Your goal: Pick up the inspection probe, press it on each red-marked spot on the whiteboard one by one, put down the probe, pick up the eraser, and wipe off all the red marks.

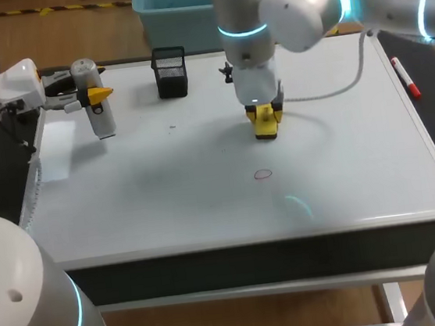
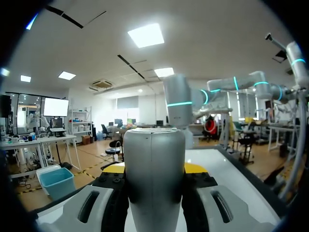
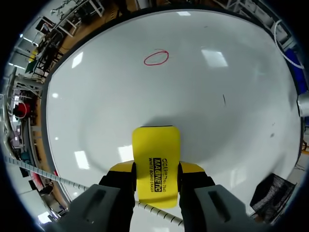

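My right gripper [image 1: 264,118] is shut on the yellow eraser [image 1: 265,126], holding it over the whiteboard [image 1: 205,196] just behind the middle. In the right wrist view the eraser [image 3: 156,164] sticks out between the fingers [image 3: 120,169]. One red circle mark [image 1: 262,174] lies on the board ahead of it, also seen as a red circle [image 3: 156,57]. My left gripper [image 1: 93,94] at the back left is shut on the grey cylindrical probe [image 1: 94,98], held upright. The probe [image 2: 154,179] fills the space between the left fingers.
A black mesh pen holder [image 1: 169,72] stands at the back of the board. A red marker [image 1: 405,78] lies beside the board's right edge. A white cable [image 1: 342,82] trails from my right arm across the back right.
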Controlling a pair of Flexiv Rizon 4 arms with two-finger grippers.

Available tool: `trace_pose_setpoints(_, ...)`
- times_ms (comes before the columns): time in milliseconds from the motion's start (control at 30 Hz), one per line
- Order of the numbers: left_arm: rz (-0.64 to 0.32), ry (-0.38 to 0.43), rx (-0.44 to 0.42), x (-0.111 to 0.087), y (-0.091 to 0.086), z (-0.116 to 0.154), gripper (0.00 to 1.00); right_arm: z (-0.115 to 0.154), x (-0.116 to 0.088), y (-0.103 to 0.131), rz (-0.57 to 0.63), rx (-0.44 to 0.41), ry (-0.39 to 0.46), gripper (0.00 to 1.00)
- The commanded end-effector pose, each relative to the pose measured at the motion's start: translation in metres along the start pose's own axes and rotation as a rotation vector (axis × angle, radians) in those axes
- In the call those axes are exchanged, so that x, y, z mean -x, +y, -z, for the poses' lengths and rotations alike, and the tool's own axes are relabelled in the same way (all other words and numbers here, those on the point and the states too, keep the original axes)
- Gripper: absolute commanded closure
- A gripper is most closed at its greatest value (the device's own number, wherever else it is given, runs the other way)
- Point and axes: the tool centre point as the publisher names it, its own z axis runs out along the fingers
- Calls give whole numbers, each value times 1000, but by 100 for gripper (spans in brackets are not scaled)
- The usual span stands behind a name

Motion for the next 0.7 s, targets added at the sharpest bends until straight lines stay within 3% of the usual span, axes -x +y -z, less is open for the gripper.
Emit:
trace_pose_setpoints(33, -3, -1, -3, 0, 0, -1, 100, -2, -15, -6, -14, 3, -1, 100)
trace_pose_setpoints(433, -3, -1, -3, 0, 0, -1, 100, -3, -37, -18, -70, 2, 3, 100)
trace_pose_setpoints(700, -3, -1, -3, 0, 0, -1, 100, 24, -60, -33, -92, 16, -65, 100)
